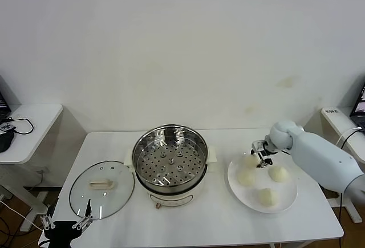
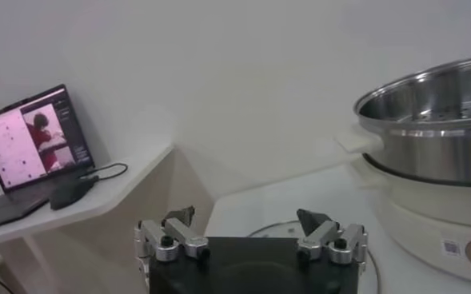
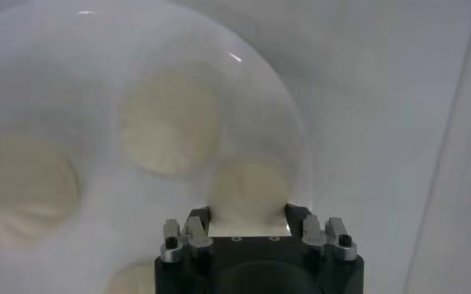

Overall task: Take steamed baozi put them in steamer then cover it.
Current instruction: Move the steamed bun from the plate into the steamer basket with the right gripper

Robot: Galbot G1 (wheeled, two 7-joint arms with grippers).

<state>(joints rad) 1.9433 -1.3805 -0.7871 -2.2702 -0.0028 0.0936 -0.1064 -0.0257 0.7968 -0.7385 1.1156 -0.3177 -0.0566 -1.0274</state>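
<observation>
White table point(image 1: 217, 214) against bare white wall point(image 1: 182, 43)

Four baozi point(image 1: 246, 177) on one plate point(image 1: 289, 201), one steamer point(image 1: 169, 157), one glass cover point(image 1: 101, 188), two grippers point(image 1: 260, 155)

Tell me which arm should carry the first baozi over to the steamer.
Right. The right gripper already straddles a baozi on the plate; the left gripper waits open near the cover, far from the plate.
</observation>
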